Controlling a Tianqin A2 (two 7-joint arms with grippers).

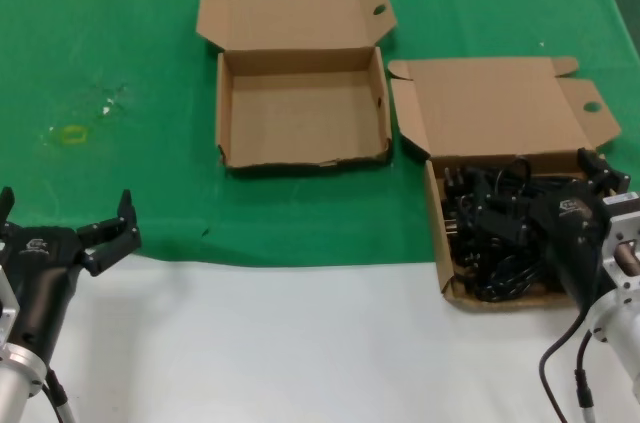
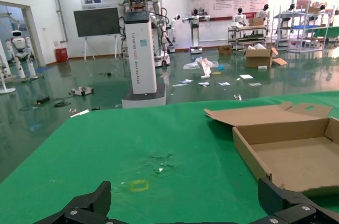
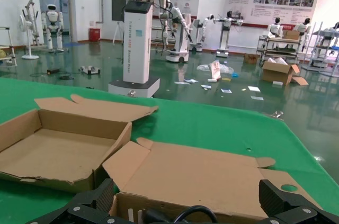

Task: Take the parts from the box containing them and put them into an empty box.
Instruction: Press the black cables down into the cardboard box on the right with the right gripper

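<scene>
My right gripper (image 1: 598,175) sits low over the right side of the full box (image 1: 436,205), and its dark body blends into the black power cords (image 1: 490,233) below it, so in the head view I cannot pick out where the fingers end and the cords begin, nor whether anything is touching. The near right corner of that box is covered by my right arm. From my right wrist, the two fingertips show, spread wide at the lower corners, with a single loop of cord (image 3: 194,213) peeking up between them just above the frame edge. The jaws stand parted and hold nothing that I can see. The cords lie as a tangled heap in the near right box, its flap lid (image 1: 495,103) laid back on the green cloth (image 1: 120,33). The empty box (image 1: 300,108) lies farther and to the left, just beside the full one, lid also open. My left gripper (image 1: 112,231) hovers at the near left over the cloth's edge, fingers spread, well apart from both boxes.
</scene>
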